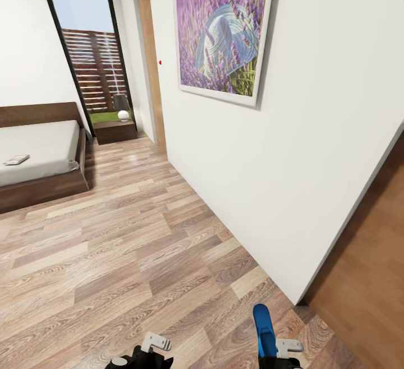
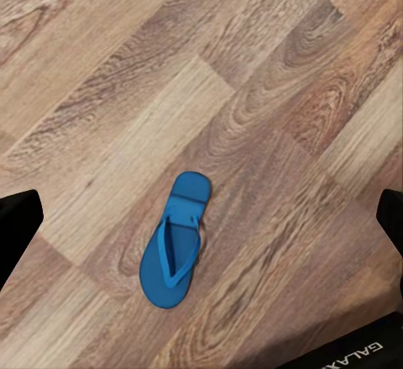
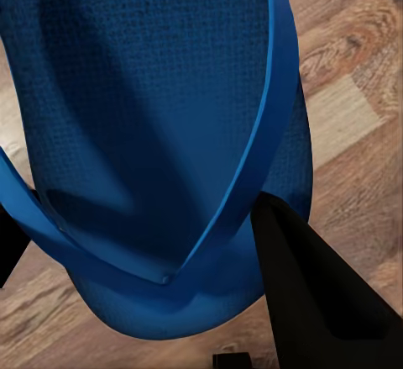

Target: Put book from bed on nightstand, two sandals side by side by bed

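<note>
Low by the white wall, the right hand (image 1: 276, 352) clamps one bright blue flip-flop sandal (image 1: 262, 328); the left hand (image 1: 147, 352) gapes empty above its mate (image 2: 175, 239) on the wood-plank floor (image 1: 112, 257). Across the room, the small dark paperback book (image 1: 16, 160) lies on the pale-grey bed (image 1: 39, 147).

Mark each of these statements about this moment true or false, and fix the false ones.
1. The right claw holds a blue sandal. True.
2. The book sits on the nightstand. False: it lies on the mattress of the bed.
3. The second sandal lies on the wood floor below the left claw. True.
4. The left claw is shut on a sandal. False: its fingers stand wide apart and hold nothing.
5. The wall picture shows a beach. False: it shows purple flowers and a pale hat.
6. A lamp and a white ball stand on the nightstand. True.
</note>
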You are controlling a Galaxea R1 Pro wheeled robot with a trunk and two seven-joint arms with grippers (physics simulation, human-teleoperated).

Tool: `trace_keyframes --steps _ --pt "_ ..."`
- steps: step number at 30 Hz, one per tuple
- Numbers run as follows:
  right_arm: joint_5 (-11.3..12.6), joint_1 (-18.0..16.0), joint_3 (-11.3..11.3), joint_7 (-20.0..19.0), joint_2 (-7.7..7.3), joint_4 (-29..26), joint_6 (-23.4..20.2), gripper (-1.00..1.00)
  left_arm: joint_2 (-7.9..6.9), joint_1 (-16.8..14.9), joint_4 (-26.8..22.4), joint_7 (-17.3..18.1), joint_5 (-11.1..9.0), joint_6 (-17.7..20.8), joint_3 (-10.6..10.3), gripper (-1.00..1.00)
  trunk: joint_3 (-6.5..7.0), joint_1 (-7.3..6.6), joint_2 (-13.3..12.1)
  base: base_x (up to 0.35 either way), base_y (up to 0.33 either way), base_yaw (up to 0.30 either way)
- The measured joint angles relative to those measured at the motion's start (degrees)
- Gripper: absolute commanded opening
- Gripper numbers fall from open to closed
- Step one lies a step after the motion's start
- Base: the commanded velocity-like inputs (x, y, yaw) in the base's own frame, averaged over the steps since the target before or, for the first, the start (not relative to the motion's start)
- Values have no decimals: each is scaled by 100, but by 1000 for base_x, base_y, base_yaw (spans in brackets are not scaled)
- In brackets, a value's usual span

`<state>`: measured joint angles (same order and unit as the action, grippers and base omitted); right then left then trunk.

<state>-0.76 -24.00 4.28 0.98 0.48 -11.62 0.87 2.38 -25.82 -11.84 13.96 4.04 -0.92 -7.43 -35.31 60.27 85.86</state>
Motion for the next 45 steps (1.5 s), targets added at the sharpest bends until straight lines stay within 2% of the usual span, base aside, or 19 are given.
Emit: trace_keyframes --steps 10,13,18,24,26,27,29,33,45 --pt "-16 2 -7 -2 0 0 0 -100 5 -5 26 21 -8 87 0 100 0 0 0 0 -41 0" --pt "-20 3 -11 2 0 0 0 -100 7 -10 43 33 -5 229 -4 100 0 0 0 0 -6 0" --pt "-29 -2 -11 37 0 0 -7 -100 15 -156 27 -6 -44 1062 41 100 0 0 0 0 -2 0" --pt "-33 0 -17 47 0 0 -8 -100 18 -376 72 -147 -75 1586 88 100 0 0 0 0 0 0" --pt "-35 1 -18 48 0 -2 -8 -100 17 -403 81 -300 -128 1687 101 100 0 0 0 0 0 0" --pt "-35 1 -18 44 0 -4 -8 -100 15 -417 87 -518 -222 1747 108 100 0 0 0 0 0 0" --pt "-37 2 -19 40 0 -5 -6 -100 10 -427 89 -812 -398 1777 107 100 0 0 0 0 0 0" --pt "-39 3 -19 34 0 -4 -2 -100 2 -425 84 -1040 -552 1752 103 100 0 0 0 0 0 0" --pt "-40 2 -25 31 0 0 0 -100 -6 -424 79 -1142 -620 1576 94 100 0 0 0 0 0 0"
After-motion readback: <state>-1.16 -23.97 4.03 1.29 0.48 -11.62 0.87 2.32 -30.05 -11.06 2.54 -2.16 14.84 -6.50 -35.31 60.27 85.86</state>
